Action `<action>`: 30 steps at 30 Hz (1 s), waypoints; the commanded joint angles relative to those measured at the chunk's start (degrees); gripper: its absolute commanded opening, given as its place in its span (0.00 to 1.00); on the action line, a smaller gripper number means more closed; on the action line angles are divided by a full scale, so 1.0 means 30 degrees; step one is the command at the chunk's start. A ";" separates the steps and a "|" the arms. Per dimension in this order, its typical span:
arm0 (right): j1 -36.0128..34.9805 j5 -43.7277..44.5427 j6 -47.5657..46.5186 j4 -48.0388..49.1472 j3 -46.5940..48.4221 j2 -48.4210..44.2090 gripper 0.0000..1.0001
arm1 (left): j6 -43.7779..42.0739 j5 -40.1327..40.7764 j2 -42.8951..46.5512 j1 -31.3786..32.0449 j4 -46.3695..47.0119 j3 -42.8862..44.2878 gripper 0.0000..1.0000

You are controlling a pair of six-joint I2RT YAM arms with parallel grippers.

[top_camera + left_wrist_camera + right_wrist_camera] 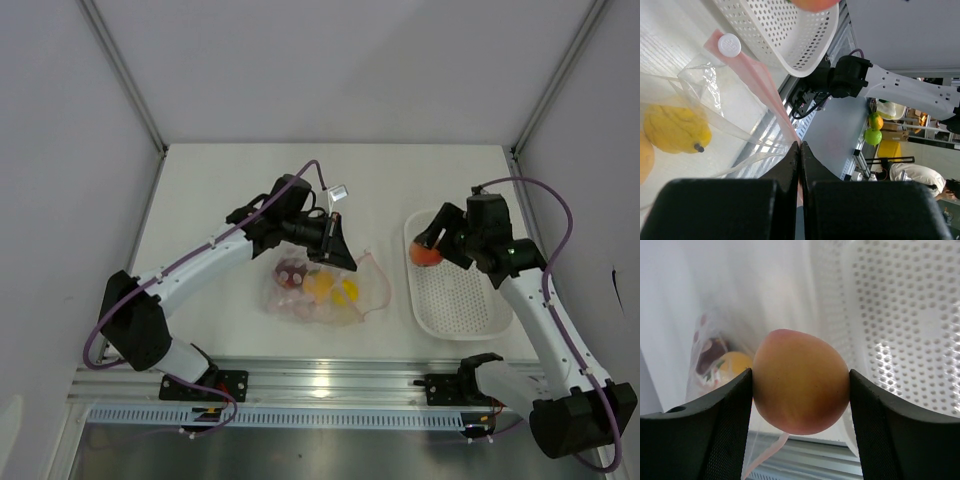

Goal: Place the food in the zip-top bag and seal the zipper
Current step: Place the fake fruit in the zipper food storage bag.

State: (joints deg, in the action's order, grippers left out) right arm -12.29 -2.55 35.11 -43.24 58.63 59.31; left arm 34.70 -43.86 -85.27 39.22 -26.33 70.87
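Note:
The clear zip-top bag (pixel 325 295) lies mid-table with a dark red piece (pixel 292 271) and two yellow pieces (pixel 333 289) inside. My left gripper (pixel 343 246) is shut on the bag's pink-red zipper strip (pixel 765 85) and holds that edge up; a yellow piece (pixel 674 128) shows through the plastic. My right gripper (pixel 432 250) is shut on the orange-red piece (pixel 800 388) and holds it above the left end of the white basket, to the right of the bag. The bag also shows in the right wrist view (pixel 715 365), beyond the fruit.
The white perforated basket (pixel 460 295) sits right of the bag, with nothing else showing in it. An aluminium rail (pixel 330 385) runs along the near table edge. Grey walls close the left, back and right sides.

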 commanded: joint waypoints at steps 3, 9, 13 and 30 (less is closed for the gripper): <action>-0.1815 -0.3102 -0.0661 0.1873 0.0876 -0.0521 0.00 | 0.0124 -0.0001 -0.0022 0.0139 0.0045 0.0927 0.01; -0.3664 -0.3457 -0.0191 0.1935 0.0905 -0.0580 0.00 | 0.0036 0.0262 -0.0022 0.0139 -0.0218 0.1190 0.00; -0.5037 -0.4248 -0.0161 0.2168 0.0671 -0.0873 0.00 | -0.0169 0.0380 -0.0198 0.0110 -0.0540 0.1746 0.00; -0.8089 -0.3900 0.0103 0.3662 -0.0648 -0.0170 0.99 | -0.0375 0.0409 -0.0257 0.0080 -0.1302 0.2978 0.01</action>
State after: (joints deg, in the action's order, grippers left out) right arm -36.21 -15.42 35.03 -35.35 56.34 58.50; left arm 34.46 -42.28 -86.63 39.24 -30.46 76.97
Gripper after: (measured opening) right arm 0.969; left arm 0.005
